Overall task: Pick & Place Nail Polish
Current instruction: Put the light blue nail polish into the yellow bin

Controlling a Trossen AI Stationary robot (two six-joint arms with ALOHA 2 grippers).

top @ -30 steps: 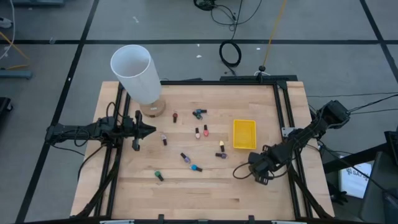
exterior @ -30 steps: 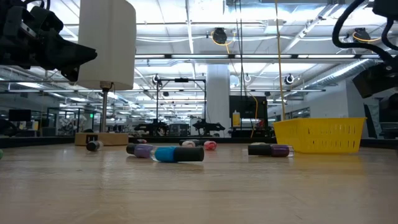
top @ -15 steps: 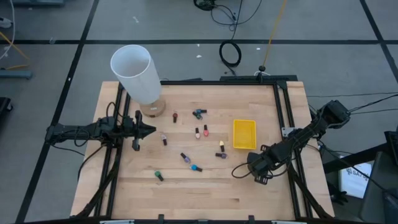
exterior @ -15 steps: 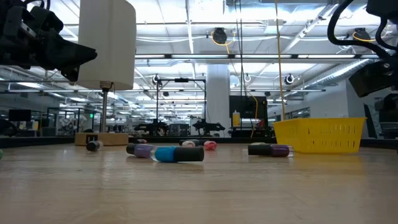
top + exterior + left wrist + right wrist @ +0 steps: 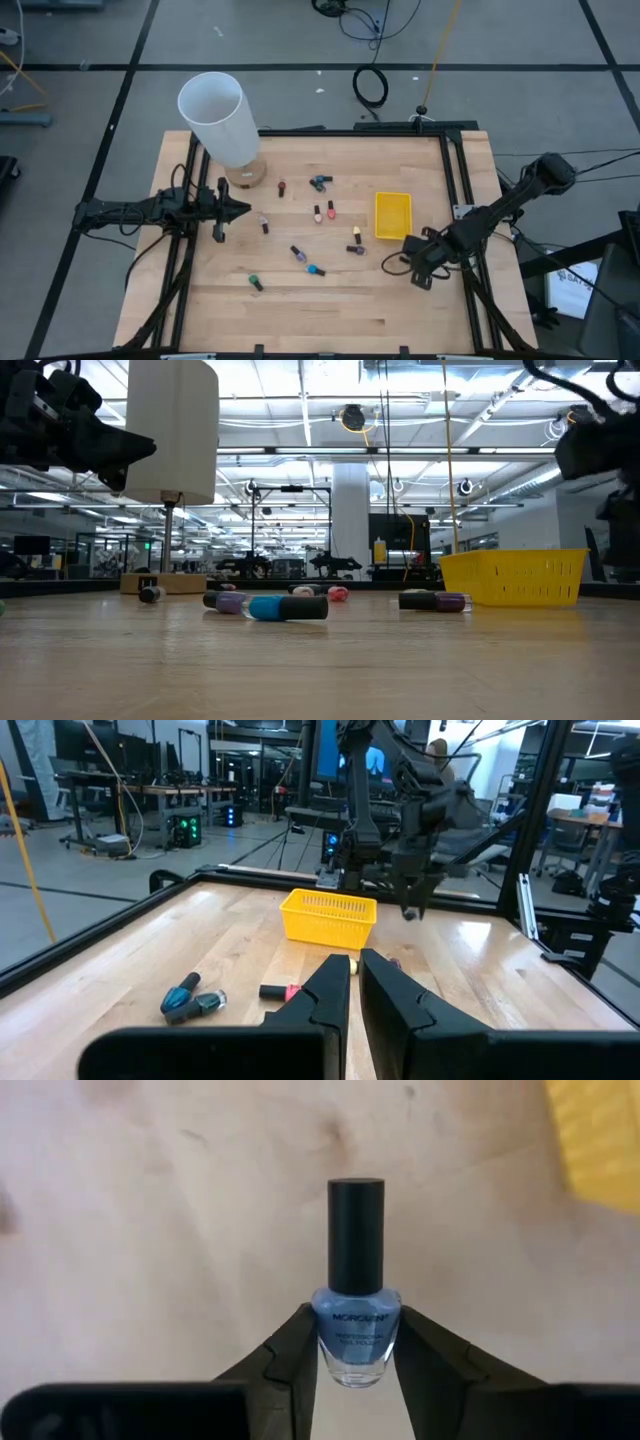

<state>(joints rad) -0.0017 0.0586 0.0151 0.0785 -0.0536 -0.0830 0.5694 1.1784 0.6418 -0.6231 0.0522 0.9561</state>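
Observation:
My right gripper [image 5: 356, 1352] is shut on a light blue nail polish bottle [image 5: 356, 1315] with a black cap. It hangs over the table's right part [image 5: 395, 264], just on the near side of the yellow bin [image 5: 392, 215]. Several other nail polish bottles lie on their sides in the middle of the table, such as a pair [image 5: 322, 212] and a teal one [image 5: 315, 269]. My left gripper [image 5: 245, 210] waits shut at the left edge, pointing level across the table [image 5: 355, 968]. My right gripper pinches the bottle's blue glass body [image 5: 330, 1330] between its two fingers [image 5: 298, 1342], one on each side. The fingers slant down from the table's right. The black cap [image 5: 356, 1230] sticks out beyond the fingertips. The bottle is clear of the wood.
A big white cylinder [image 5: 215, 115] stands on a small base at the far left corner. The dark frame rails [image 5: 455, 190] run along the table's edges. Bare wood [image 5: 330, 320] lies along the near edge. In the left wrist view the right arm [image 5: 412, 870] hangs beside the bin.
My right gripper has risen from the tabletop with the blue bottle and shifted a little toward the table's right edge. In the low view it has climbed toward the top of the picture. The other bottles have stayed where they were.

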